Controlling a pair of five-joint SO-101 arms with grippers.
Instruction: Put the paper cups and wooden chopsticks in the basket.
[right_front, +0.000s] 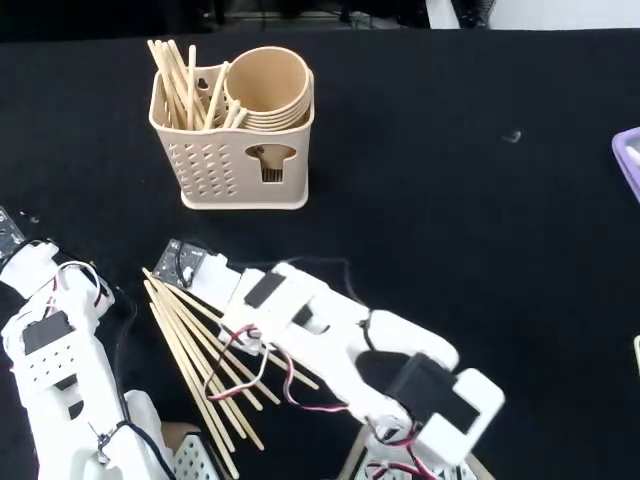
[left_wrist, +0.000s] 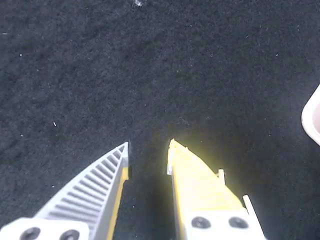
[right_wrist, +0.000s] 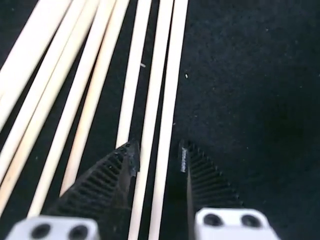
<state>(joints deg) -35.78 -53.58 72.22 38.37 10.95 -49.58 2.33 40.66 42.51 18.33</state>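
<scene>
A black tabletop carries a beige basket holding stacked paper cups and several upright wooden chopsticks. In front of the basket, toward the arms, loose chopsticks lie fanned out flat. The right arm reaches over them, its right jaws released, with two sticks between the tips. Farther from the basket, the left arm holds its left jaws parted over the cloth.

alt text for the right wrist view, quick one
The right gripper, open, sits low over a row of loose wooden chopsticks on the black table, with two sticks running between its dark toothed tips.
</scene>
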